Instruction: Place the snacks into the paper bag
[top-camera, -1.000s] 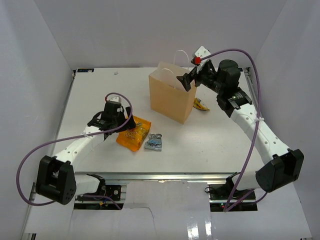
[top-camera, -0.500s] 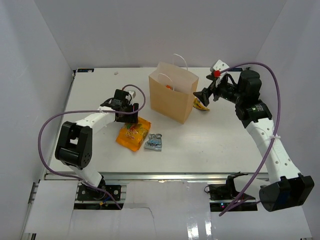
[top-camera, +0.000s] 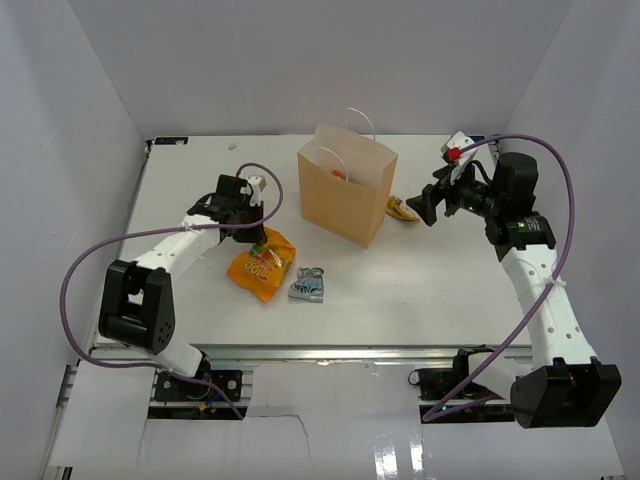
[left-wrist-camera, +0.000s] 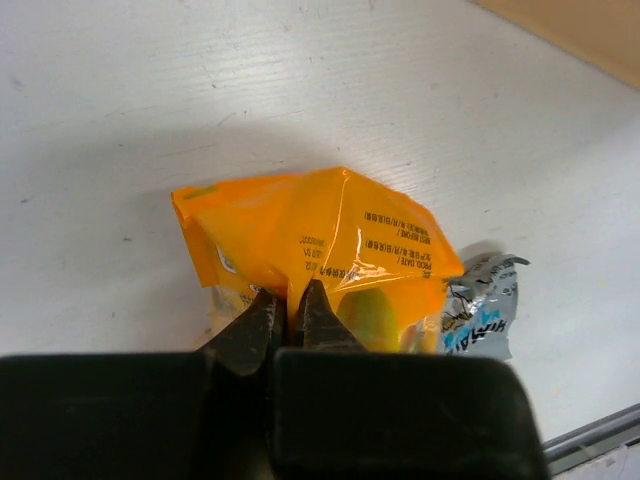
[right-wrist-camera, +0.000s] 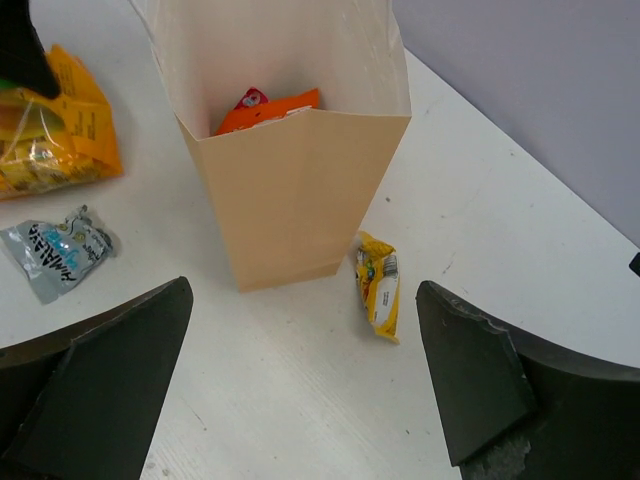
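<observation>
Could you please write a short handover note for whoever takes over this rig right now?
The left gripper has its jaws shut on a fold of the large orange bag, left of the paper bag.
The right gripper is open and empty, hovering to the right of the paper bag.
Done: at least one orange packet is inside the upright paper bag.
Left to do: bag the large orange bag, the grey-blue pack beside it, and the yellow packet lying by the paper bag's base.
</observation>
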